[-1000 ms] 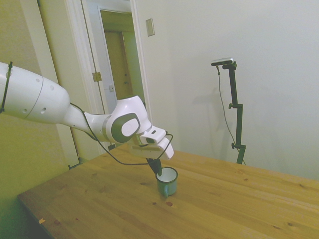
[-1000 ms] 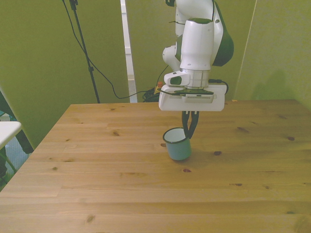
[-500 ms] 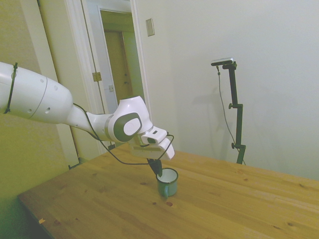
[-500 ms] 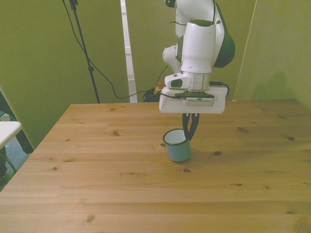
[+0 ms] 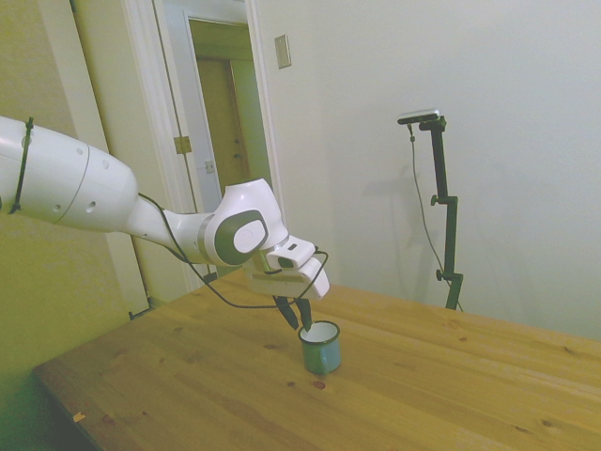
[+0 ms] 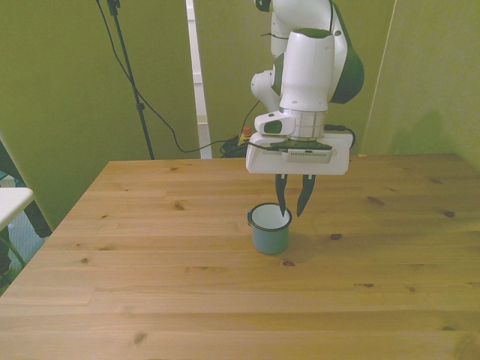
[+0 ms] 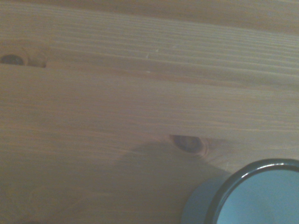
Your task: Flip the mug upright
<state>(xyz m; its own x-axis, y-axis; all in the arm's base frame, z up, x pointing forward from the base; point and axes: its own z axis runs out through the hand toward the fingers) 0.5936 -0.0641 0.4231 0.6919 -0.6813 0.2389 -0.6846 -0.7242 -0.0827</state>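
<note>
The small teal-blue mug (image 6: 269, 229) stands upright on the wooden table (image 6: 187, 285), white inside facing up, near the middle. In the side view the mug (image 5: 320, 348) sits just below the wrist. My gripper (image 6: 293, 209) is open, its two dark fingers spread apart. They hang at the mug's rim on the front view's right side, with the rim edge just under the fingertips. In the side view the gripper (image 5: 293, 318) hovers at the mug's top edge. The wrist view catches one arc of the mug (image 7: 252, 193), rim and pale inside. The handle shows at the mug's left in the front view.
A dark knot (image 6: 335, 237) marks the wood close to the mug on the front view's right. A white object's edge (image 6: 11, 202) pokes in at the front view's left. A doorway (image 5: 221, 122) stands behind the arm in the side view.
The fingers were shut on the mug's rim; they have now spread open. The mug has settled upright, shifted a little toward the front view's left.
</note>
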